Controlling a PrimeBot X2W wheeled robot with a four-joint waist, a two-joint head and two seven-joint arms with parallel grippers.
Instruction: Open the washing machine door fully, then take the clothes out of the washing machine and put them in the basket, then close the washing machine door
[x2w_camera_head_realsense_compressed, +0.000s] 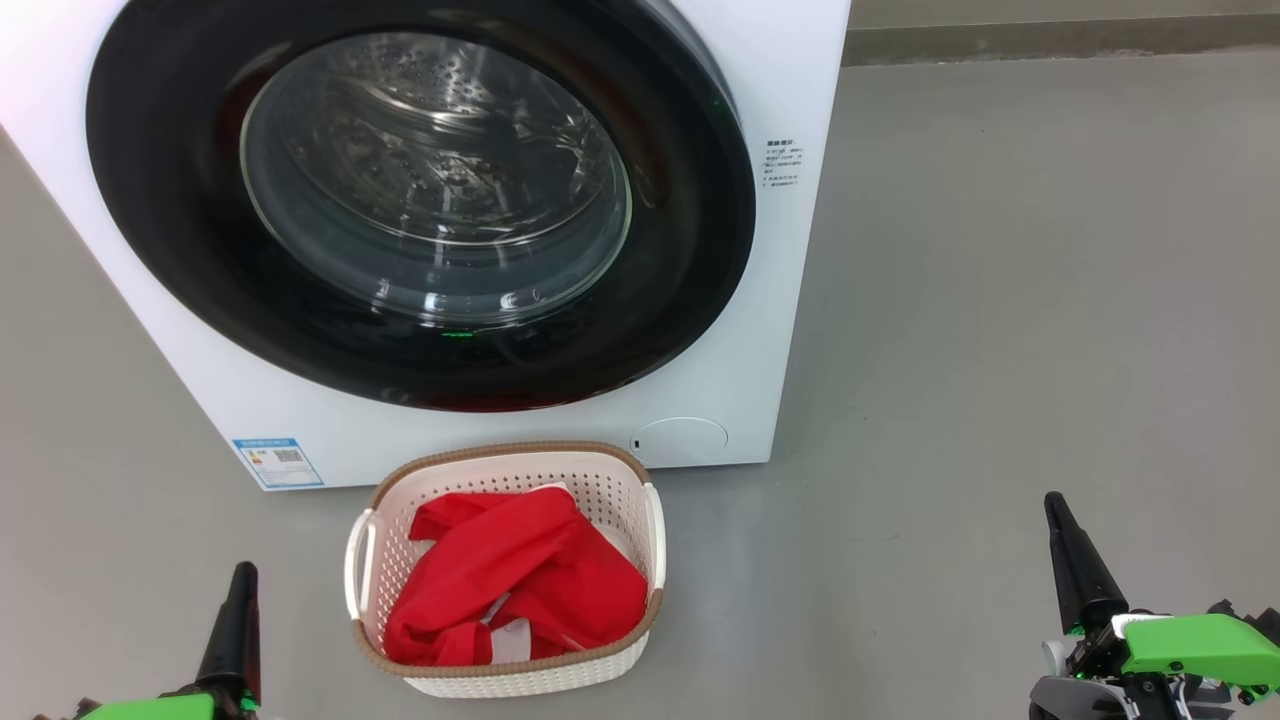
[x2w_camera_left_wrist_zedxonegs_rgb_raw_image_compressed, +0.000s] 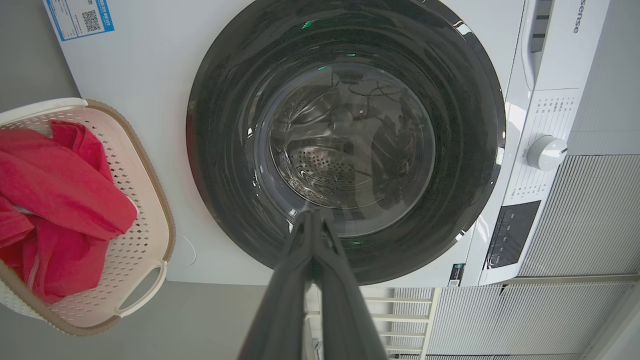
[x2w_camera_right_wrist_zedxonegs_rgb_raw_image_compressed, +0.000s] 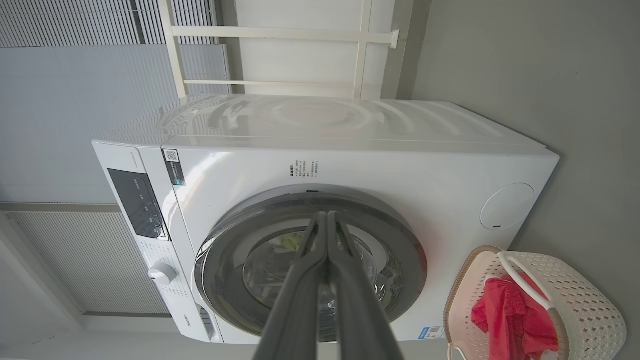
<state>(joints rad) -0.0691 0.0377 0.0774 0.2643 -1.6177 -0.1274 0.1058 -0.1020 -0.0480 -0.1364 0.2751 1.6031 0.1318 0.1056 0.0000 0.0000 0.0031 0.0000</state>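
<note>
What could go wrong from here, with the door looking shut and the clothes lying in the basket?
1. The washing machine door looks flush, but a latch cannot be confirmed; it might spring open.
2. The basket stands close before the washing machine, between the left gripper and right gripper; a forward move could knock it.
3. Glare on the glass hides part of the drum, so a garment might remain.

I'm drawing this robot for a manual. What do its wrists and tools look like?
The left tool and right tool are each two long, matte black fingers tapering to a narrow tip. Behind them sit bright green housings; by the right one are grey, white and black fittings.
</note>
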